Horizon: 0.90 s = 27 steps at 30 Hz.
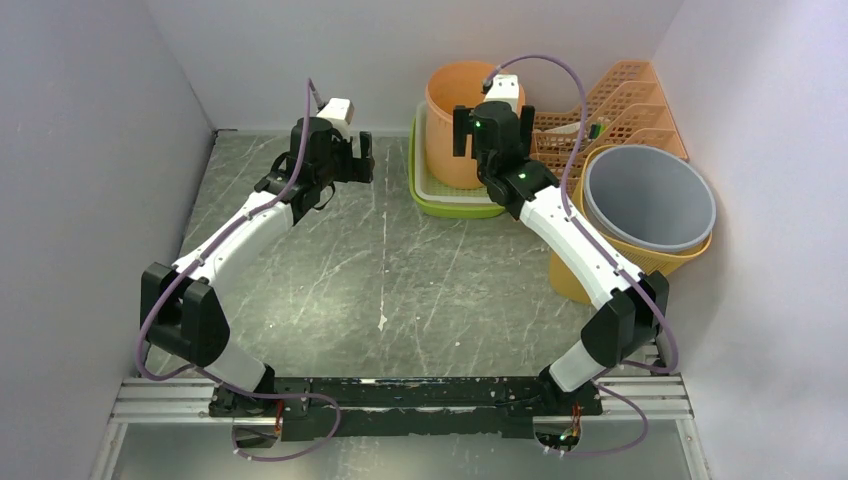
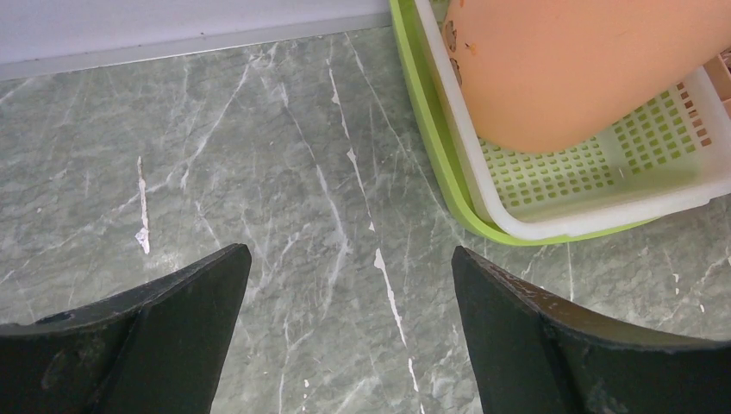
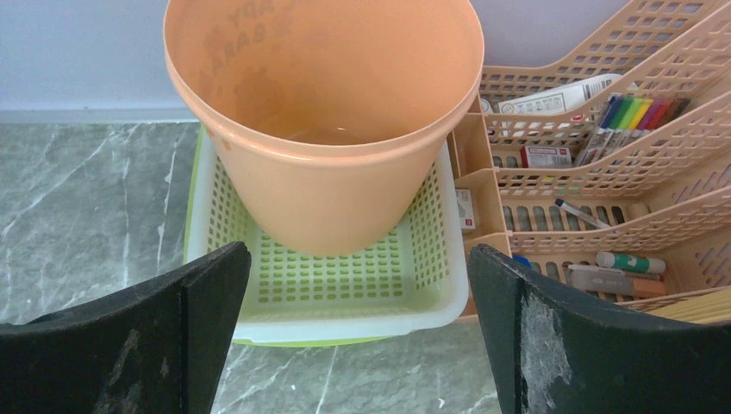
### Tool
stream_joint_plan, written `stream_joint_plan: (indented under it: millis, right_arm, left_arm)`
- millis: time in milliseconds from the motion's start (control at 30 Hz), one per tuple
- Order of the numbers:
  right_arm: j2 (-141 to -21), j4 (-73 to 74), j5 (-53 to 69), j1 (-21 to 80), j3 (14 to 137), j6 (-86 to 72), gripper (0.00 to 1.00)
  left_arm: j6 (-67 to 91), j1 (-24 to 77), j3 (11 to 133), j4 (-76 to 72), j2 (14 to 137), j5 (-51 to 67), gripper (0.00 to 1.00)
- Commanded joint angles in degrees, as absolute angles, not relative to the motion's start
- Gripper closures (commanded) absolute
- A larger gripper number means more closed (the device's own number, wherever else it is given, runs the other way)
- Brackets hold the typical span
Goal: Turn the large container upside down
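Orange bucket [image 3: 323, 129]: upright, mouth up, inside white basket [image 3: 431, 233] nested in green tray [image 2: 428, 138], far centre-right of worktop [image 2: 259, 172].
Right tool [image 3: 359, 259]: released, jaws wide, just near of bucket, not touching.
Left tool [image 2: 349, 259]: released, over worktop left of tray.

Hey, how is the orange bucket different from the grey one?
The orange bucket stands in a white tray at the back of the table; the grey bucket sits nested in a yellow basket on the right. In the top view the grey bucket's mouth looks wider than the orange bucket's. Both stand upright, mouths up, and look empty.
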<state>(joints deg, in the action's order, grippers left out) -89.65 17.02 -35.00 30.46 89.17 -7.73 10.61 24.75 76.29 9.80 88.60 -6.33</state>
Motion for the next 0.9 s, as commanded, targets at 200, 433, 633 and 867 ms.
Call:
stream_joint_plan:
  millis: [200, 433, 633, 867]
  right_arm:
    - [-84.21, 14.04, -34.13, 26.85, 83.62, -9.38, 0.0]
    - [-81.16, 14.76, -20.57, 14.19, 79.65, -17.61, 0.0]
    - [-81.26, 14.67, -20.18, 13.03, 77.67, -17.15, 0.0]
    - [-81.15, 14.15, -20.2, 11.96, 76.72, -16.09, 0.0]
  left_arm:
    - [14.43, 24.76, 82.27, 10.73, 90.19, -2.38, 0.0]
    - [24.4, 24.74, 103.08, 13.76, 103.19, 9.97, 0.02]
    - [33.02, 24.78, 114.42, 12.89, 114.23, 14.52, 0.06]
    - [47.7, 24.78, 117.6, 1.53, 122.41, 21.86, 0.08]
